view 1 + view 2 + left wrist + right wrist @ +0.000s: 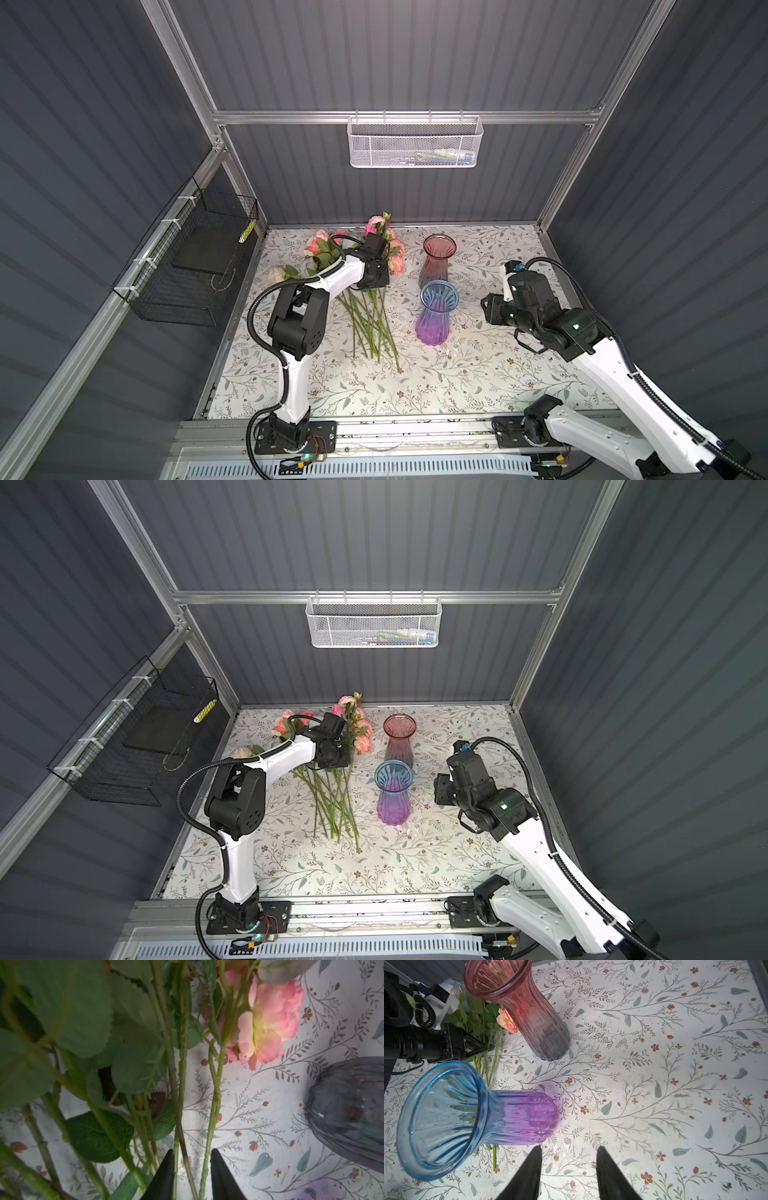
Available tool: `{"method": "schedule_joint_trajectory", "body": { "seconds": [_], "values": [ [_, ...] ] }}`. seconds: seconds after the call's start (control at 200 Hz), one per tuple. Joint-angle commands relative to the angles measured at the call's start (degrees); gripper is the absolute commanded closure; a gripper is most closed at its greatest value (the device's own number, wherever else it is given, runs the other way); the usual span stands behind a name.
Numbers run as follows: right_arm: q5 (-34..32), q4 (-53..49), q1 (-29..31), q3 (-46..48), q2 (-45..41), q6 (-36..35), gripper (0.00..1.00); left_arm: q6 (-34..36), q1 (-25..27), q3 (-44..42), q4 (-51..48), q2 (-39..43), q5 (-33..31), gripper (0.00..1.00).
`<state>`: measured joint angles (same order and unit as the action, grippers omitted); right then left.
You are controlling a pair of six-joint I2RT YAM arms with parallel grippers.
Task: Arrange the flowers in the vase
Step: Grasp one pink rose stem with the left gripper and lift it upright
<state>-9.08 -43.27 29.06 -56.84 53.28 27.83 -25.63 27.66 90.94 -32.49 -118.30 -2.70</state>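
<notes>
The flowers (pixel 370 324) lie in a bundle on the floral table, left of middle. Their pink and coral blooms (pixel 353 725) point to the back wall. My left gripper (pixel 374 282) is down over the stems. In the left wrist view its jaws (pixel 192 1156) stand a little apart with three green stems (pixel 207 1147) between them and table showing in the gaps. Two empty vases stand upright right of the bundle: a pink one (pixel 436 266) and, nearer, a blue-and-purple one (pixel 436 320). My right gripper (pixel 569 1153) hovers open and empty beside the blue-and-purple vase (pixel 467 1115).
A white mesh basket (pixel 415 141) hangs on the back wall. A black wire basket (pixel 195 266) hangs on the left wall. The table right of the vases is bare floral cloth. A grey ribbed vase body (pixel 349 1109) stands close beside my left gripper.
</notes>
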Motion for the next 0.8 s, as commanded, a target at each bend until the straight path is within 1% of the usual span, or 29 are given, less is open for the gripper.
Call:
{"method": "schedule_joint_trajectory", "body": {
  "seconds": [0.0,0.16,0.285,0.365,0.455,0.56,0.795],
  "values": [
    [-1.16,0.21,-0.36,1.06,-0.97,-1.03,0.55,1.98,-0.17,3.49,-3.26,-2.5,-2.59,0.7],
    [-1.22,0.27,-0.87,1.86,-2.01,-1.16,0.56,2.16,-0.14,5.46,-4.03,-4.45,-4.37,0.74],
    [-1.02,0.17,-1.21,2.08,-2.43,-1.12,0.56,2.15,-0.15,5.74,-3.47,-4.66,-4.49,0.82],
    [-0.93,0.16,-1.29,2.08,-2.64,-1.12,0.56,2.19,-0.15,5.83,-3.19,-4.96,-3.9,0.86],
    [-0.78,0.08,-1.44,1.92,-2.82,-0.97,0.56,2.19,-0.2,6.08,-3.19,-5.21,-3.28,0.94],
    [-0.29,0.03,-1.39,1.74,-3.07,-0.91,0.56,1.84,-0.15,6.15,-3.19,-4.29,-2.02,1.0],
    [0.58,0.33,-1.5,1.51,-3.2,-0.5,0.56,0.35,-0.19,5.32,-2.89,1.79,1.62,1.0]
  ]
}}
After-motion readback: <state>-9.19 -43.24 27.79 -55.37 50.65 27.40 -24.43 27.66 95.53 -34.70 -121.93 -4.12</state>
